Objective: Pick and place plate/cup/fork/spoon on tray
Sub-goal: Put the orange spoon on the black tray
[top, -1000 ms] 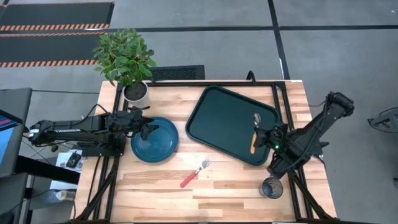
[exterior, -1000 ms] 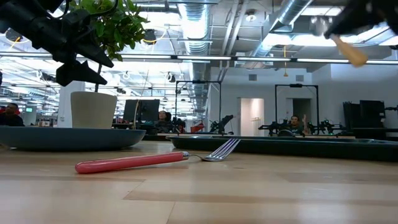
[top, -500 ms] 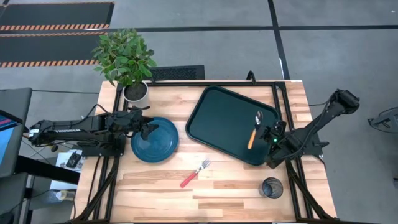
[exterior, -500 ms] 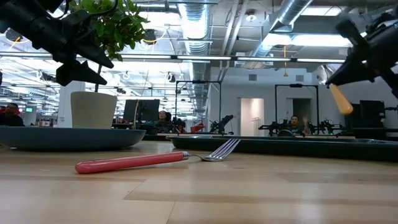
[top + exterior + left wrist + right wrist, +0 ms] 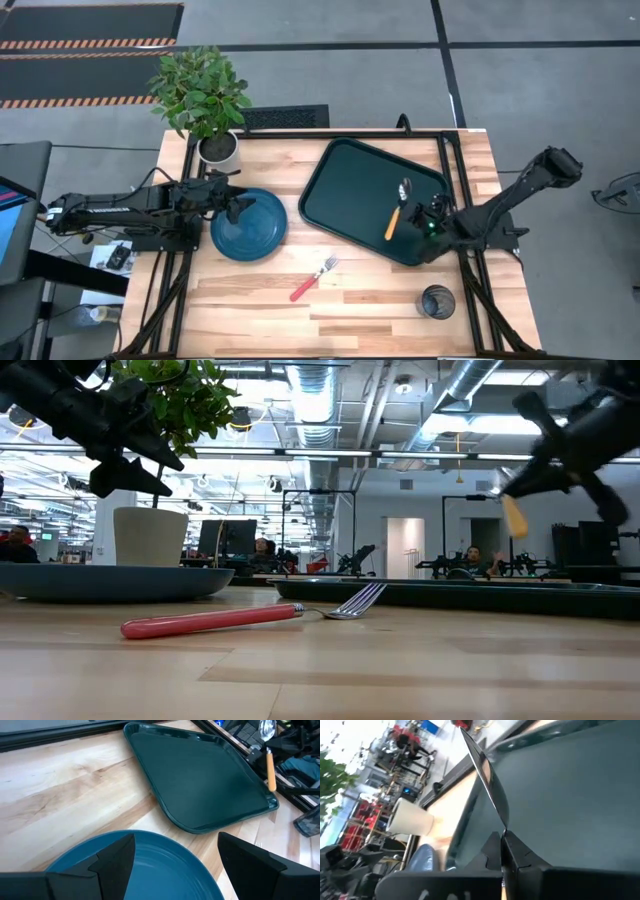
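Observation:
The orange-handled spoon (image 5: 397, 208) hangs above the right part of the dark tray (image 5: 350, 190), with my right gripper (image 5: 420, 213) shut on it. The teal plate (image 5: 250, 228) lies on the table's left half. My left gripper (image 5: 238, 208) stands open over the plate's left rim without touching it; in its wrist view the fingers (image 5: 115, 857) flank the plate (image 5: 150, 870). The red-handled fork (image 5: 313, 279) lies flat on the wood near the table's front. At the front right, the dark cup (image 5: 436, 301) stands upright on the table. My right gripper pinches the spoon between its two fingers at the metal stem (image 5: 498, 817), about where it joins the orange handle (image 5: 270, 770). The fingers come from the table's right, slanting slightly down, across the spoon. The spoon is clear of the tray, bowl (image 5: 405, 187) toward the far side, handle end (image 5: 514, 517) lower.
A white plant pot (image 5: 219, 150) with a leafy plant stands at the far left corner, just behind the plate. Bare wood lies between plate and tray and along the front edge around the fork. People and equipment show in the room beyond the table.
My right gripper has carried the spoon down and toward the table's left, farther in over the tray, rolling as it went. The spoon now hangs lower, its handle end swung toward the near left. It stays clear of the tray.

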Robot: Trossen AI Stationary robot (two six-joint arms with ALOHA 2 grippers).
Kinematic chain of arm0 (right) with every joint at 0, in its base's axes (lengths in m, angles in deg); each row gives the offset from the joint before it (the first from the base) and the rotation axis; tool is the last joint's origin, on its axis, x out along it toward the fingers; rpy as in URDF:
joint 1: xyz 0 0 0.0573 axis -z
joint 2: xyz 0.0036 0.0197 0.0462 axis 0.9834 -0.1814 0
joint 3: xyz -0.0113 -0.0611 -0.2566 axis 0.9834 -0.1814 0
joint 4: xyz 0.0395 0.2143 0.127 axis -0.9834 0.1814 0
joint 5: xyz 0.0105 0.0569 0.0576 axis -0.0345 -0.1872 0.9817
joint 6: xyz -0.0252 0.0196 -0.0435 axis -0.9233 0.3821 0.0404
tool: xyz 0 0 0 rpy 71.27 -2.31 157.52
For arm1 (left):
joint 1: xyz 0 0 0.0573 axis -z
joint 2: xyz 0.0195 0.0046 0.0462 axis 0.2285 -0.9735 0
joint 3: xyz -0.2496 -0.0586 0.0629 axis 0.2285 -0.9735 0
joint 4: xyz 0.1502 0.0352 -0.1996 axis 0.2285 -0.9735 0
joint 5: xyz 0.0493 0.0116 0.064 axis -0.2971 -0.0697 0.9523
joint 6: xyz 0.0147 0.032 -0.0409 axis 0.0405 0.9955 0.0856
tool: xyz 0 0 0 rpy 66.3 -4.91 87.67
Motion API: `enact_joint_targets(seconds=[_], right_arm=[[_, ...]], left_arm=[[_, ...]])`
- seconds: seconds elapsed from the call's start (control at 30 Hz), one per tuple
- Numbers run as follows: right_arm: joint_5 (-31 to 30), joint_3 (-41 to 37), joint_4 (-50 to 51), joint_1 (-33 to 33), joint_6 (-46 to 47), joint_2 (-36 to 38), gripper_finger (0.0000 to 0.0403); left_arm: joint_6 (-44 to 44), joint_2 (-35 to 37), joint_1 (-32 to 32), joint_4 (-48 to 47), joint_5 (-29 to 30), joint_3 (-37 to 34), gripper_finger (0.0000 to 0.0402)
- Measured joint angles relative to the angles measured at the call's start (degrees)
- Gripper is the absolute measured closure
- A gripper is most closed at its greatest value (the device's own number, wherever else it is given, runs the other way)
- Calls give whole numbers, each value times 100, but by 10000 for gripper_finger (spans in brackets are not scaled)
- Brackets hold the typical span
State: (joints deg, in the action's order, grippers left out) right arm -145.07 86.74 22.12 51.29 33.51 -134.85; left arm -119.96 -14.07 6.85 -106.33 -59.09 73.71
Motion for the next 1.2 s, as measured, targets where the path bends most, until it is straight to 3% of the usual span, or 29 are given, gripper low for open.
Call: enact_joint_targets(seconds=[0.2, 0.43, 0.6, 0.9, 1.2], right_arm=[[648, 0, -2259, 1028, -2840, -13, 398], [2235, 6, -4155, 2479, -4671, -463, 398], [3216, 7, -5424, 3165, -5158, -1052, 398], [3997, 438, -6466, 3682, -5258, -2500, 397], [4047, 1042, -7854, 3889, -5318, -3882, 397]], left_arm=[[-117, -2, -2, 5, 1, 0, 132], [-120, -2, -1, 6, 82, 0, 132], [-120, 0, 1, 6, 106, 0, 132], [-120, 0, -2, 6, 86, 0, 132], [-120, -1, -1, 6, 105, 0, 132]])
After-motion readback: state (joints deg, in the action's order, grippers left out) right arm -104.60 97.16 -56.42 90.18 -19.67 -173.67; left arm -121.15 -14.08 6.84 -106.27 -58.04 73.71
